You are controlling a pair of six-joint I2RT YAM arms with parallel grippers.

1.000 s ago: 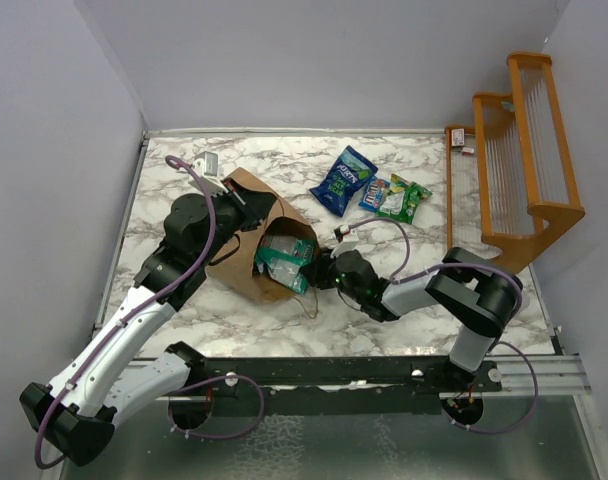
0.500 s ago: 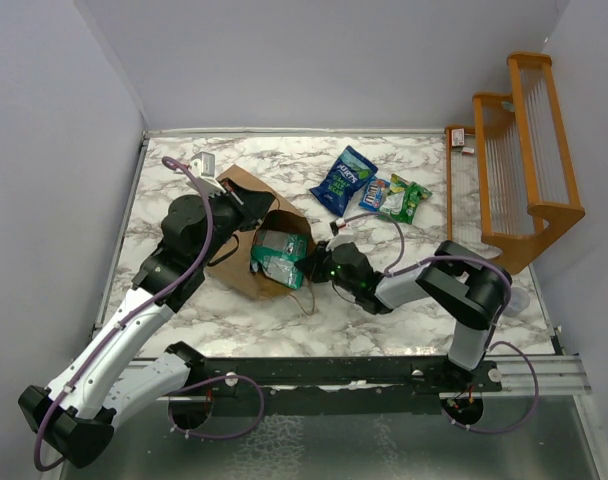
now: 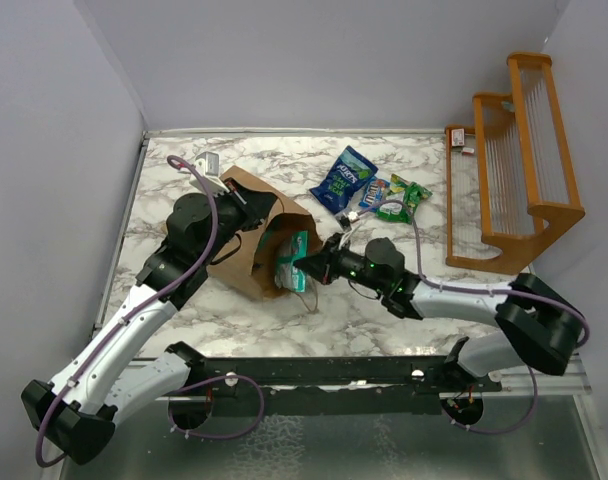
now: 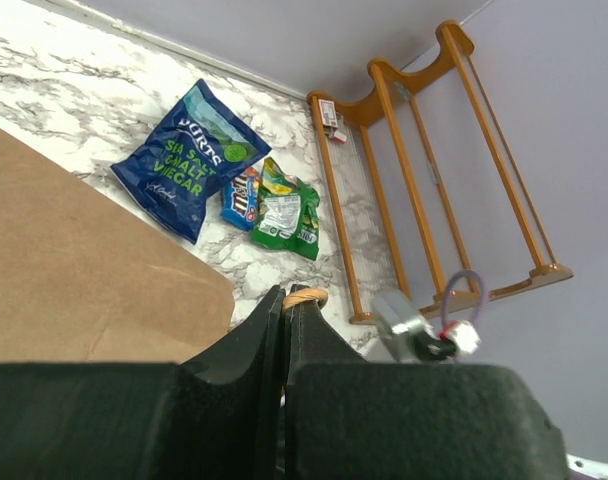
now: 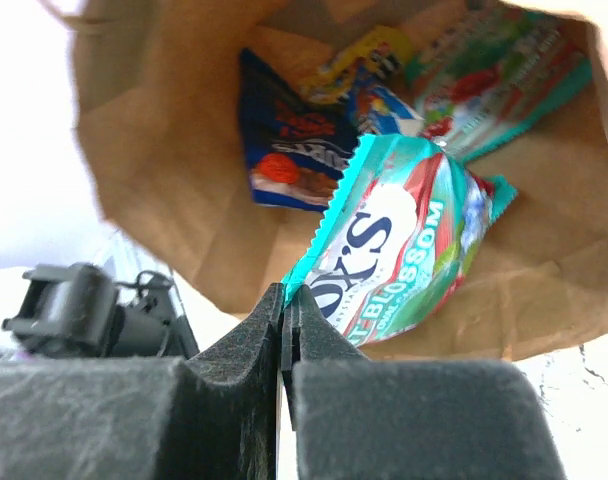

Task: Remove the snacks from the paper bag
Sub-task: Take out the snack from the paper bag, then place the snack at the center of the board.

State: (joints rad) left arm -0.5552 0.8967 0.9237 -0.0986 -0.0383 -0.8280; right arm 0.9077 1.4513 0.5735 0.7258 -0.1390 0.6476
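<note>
Teal pkt (image 3: 290, 259) nearer bag (image 3: 244, 270) mouth

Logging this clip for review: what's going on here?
The left gripper pinches the handle of the paper bag, which lies on its side. The right gripper is shut on a teal packet at the bag's mouth. More packets lie inside; three snacks sit out on the table.

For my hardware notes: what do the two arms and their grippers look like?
Left arm and right arm have pale white-grey shells, black joints and loose purple cables. Left gripper and right gripper are matte black with flat, tapered fingers.
</note>
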